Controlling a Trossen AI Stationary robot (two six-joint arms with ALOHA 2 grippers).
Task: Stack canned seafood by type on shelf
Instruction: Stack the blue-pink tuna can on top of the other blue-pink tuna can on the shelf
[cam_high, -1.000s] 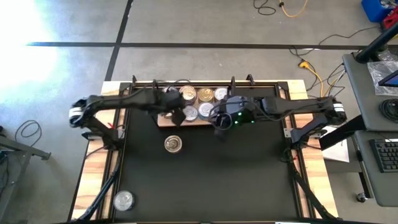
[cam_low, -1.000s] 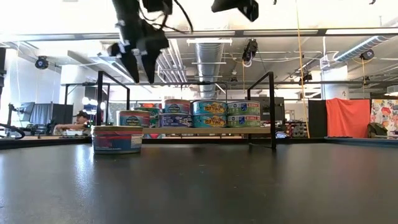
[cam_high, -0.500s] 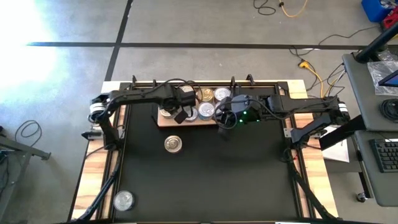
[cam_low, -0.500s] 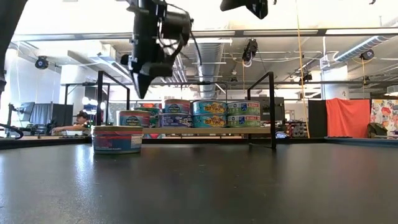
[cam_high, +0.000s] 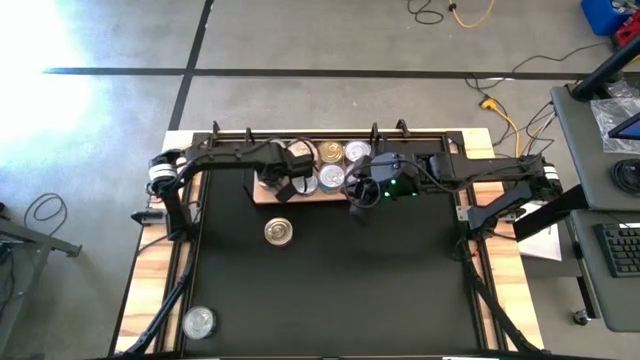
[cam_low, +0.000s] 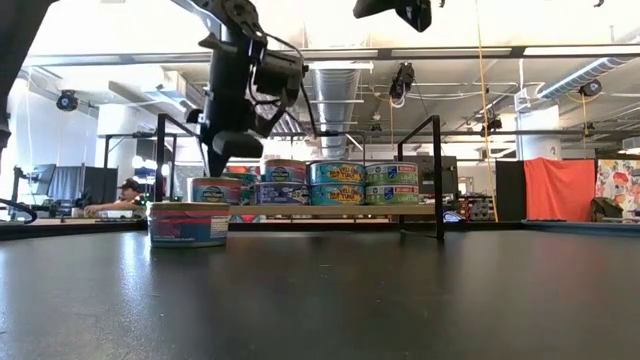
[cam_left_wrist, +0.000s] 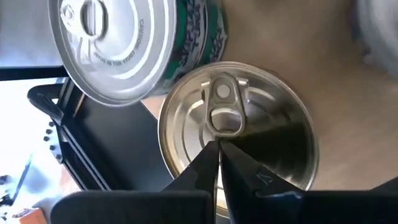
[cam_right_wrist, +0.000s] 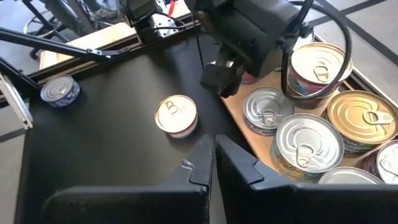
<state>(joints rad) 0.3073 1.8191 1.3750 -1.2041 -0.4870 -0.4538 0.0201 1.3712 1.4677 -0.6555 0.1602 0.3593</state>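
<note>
High view, items listed left to right, placed against the shelf (cam_high: 265, 195). Stray silver-lidded tin (cam_high: 199, 321): on the worktop (cam_high: 400, 290), far forward of the shelf near the front left corner, well apart from everything. Gold-lidded tin (cam_high: 279, 232): on the worktop just in front of the shelf's left half, upright, pull tab up. Left gripper (cam_high: 284, 188): over the shelf's left end, fingers pressed together, holding nothing; its wrist view puts the closed tips directly above a silver pull-tab lid (cam_left_wrist: 239, 146), with a green-labelled tin (cam_left_wrist: 134, 46) beside it. Shelved tins (cam_high: 330, 153): silver and gold lids clustered along the board, and the low view shows some two high. Right gripper (cam_high: 356, 205): at the shelf's front edge, right of centre, fingers closed and empty. Handling judgement: the tins look rigid, dense for their size, smooth-walled and likely slippery; not fragile, though a stack could topple if nudged. Best hold is across the side wall below the rim, fingers opened wide first, never by the tab.
</note>
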